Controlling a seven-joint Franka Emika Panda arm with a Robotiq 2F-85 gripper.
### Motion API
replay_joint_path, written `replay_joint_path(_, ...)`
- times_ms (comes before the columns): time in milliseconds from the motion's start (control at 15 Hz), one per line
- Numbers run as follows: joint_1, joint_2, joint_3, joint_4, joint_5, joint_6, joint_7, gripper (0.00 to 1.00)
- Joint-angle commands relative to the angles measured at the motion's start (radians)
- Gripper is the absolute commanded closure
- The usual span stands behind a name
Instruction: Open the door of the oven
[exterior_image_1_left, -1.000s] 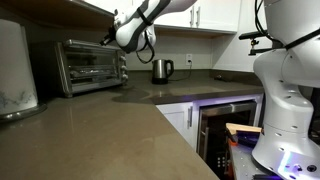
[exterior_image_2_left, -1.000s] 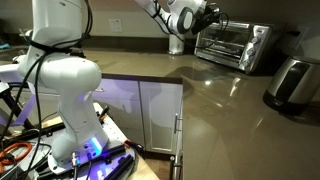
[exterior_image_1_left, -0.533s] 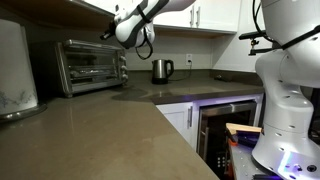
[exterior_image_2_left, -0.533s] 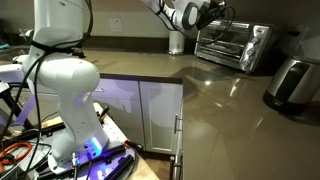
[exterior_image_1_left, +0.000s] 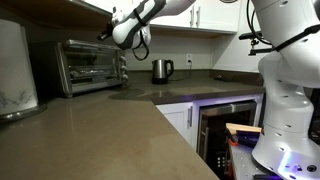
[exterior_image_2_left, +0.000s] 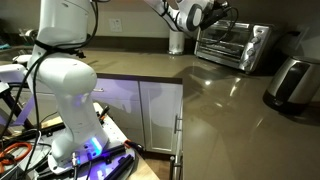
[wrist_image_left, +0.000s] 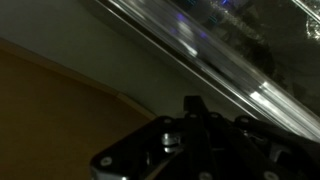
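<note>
The oven (exterior_image_1_left: 90, 66) is a small steel toaster oven at the back of the counter, and it also shows in the other exterior view (exterior_image_2_left: 235, 46). Its glass door (exterior_image_1_left: 84, 68) with a bar handle is closed in both exterior views (exterior_image_2_left: 222, 45). My gripper (exterior_image_1_left: 104, 33) hovers just above the oven's top front edge, away from the knobs. In the wrist view the gripper (wrist_image_left: 192, 104) is dark, with its fingertips together and nothing held. A bright metal and glass edge of the oven (wrist_image_left: 230, 70) runs diagonally past it.
A steel kettle (exterior_image_1_left: 162, 70) stands on the counter (exterior_image_1_left: 120, 130) beside the oven. A built-in dark-glass appliance (exterior_image_1_left: 226, 125) sits under the counter. A paper towel roll (exterior_image_1_left: 15, 65) stands nearer. Upper cabinets (exterior_image_1_left: 215, 14) hang overhead.
My gripper has risen a little and moved closer over the top of the oven. The door has not moved.
</note>
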Motion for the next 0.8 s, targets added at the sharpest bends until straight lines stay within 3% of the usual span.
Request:
replay_joint_path(0,-0.07,0.026,0.071,0.031,-0.039,0.0,0.019,1.0)
replay_joint_path(467,-0.113,-0.032,0.158,-0.057,-0.028,-0.041,0.014,1.0)
replay_joint_path(733,-0.09,-0.077,0.144,-0.103,-0.016,-0.071,-0.006,1.0)
